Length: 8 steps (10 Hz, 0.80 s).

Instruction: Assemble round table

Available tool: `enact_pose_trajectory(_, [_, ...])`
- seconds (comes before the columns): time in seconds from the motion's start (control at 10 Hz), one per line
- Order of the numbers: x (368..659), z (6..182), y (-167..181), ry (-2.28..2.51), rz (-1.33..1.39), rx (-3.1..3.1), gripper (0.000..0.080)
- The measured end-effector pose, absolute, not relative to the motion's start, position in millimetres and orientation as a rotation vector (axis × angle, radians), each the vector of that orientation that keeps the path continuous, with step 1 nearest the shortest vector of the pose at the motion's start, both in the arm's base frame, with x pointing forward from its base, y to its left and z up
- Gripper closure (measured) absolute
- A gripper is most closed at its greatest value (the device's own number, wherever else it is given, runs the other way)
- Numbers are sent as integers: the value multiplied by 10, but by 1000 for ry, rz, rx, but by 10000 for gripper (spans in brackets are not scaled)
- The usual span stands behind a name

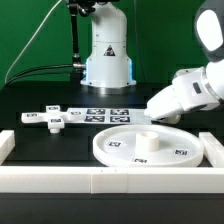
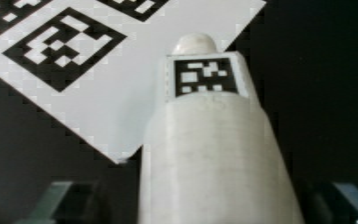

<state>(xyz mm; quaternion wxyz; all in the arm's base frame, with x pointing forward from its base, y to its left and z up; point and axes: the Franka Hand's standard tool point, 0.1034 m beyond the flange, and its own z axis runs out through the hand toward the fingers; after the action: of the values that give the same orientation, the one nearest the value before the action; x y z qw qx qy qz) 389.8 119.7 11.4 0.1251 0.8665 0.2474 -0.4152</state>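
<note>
Tool [image 2: 201, 198] closing around the cylinder leg [image 2: 202, 120], whose long axis runs straight out between the fingers [image 2: 60, 200], hangs behind the disc [image 1: 115, 150] lying flat on the table [image 1: 30, 100].

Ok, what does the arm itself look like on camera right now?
The arm has smooth, rounded white shells. Its base is white with a small black logo and a blue glow at the foot. A thin cable runs behind it. Its fingers look dark grey.
</note>
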Motion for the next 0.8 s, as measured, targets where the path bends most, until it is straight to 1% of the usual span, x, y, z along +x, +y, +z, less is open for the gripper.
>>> enact_pose_trajectory(0.4, [3905,120,1189,721,-1209,2525,392])
enact_pose_trajectory(0.5, [3936,171,1185,740,-1208,2526,392])
enact_pose_trajectory(0.7, [4090,446,1147,845,-1187,2541,392])
enact_pose_trajectory(0.8, [4218,655,1070,933,-1171,2556,392])
